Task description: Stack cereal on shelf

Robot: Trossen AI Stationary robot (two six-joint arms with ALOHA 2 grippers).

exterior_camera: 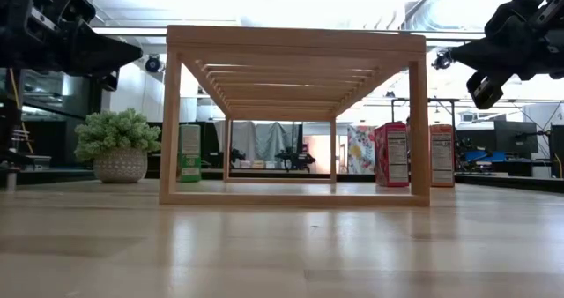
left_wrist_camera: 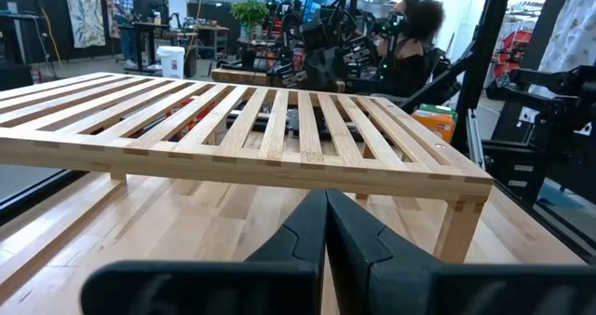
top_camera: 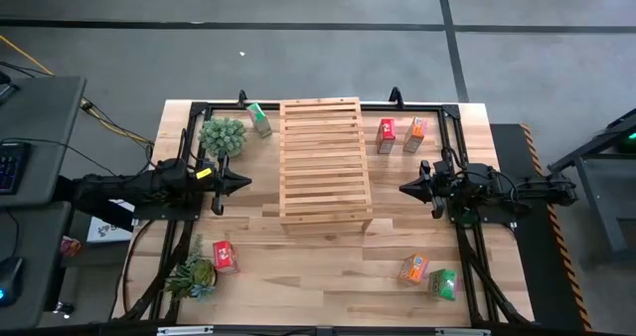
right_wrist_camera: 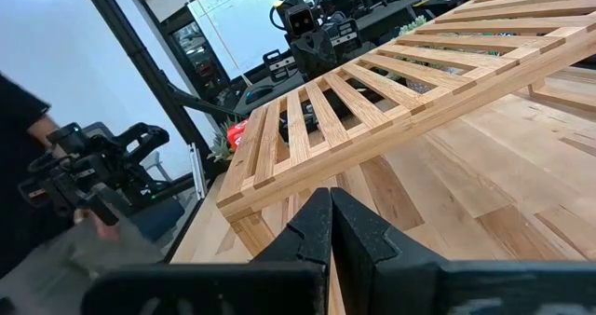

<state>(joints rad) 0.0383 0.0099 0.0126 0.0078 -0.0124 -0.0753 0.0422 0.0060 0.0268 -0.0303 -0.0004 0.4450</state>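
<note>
The light-wood slatted shelf [top_camera: 323, 162] stands on its legs mid-table, also seen in the low view [exterior_camera: 295, 42]. A green cereal box [top_camera: 260, 118] stands at its far left. A red box [top_camera: 387, 134] and an orange box [top_camera: 415, 133] stand at its far right. Another red box [top_camera: 225, 256] stands near left. An orange box [top_camera: 413, 268] and a green box [top_camera: 442, 282] stand near right. My left gripper [top_camera: 243, 184] is shut, left of the shelf, pointing at it. My right gripper [top_camera: 405, 188] is shut, right of the shelf. Both hover above the table.
A potted plant [top_camera: 222, 135] sits by the shelf's far left corner, and another [top_camera: 194, 274] is next to the near-left red box. A black frame [top_camera: 457, 117] runs round the tabletop. Bare wood lies in front of the shelf. A person [left_wrist_camera: 414, 35] shows beyond the table.
</note>
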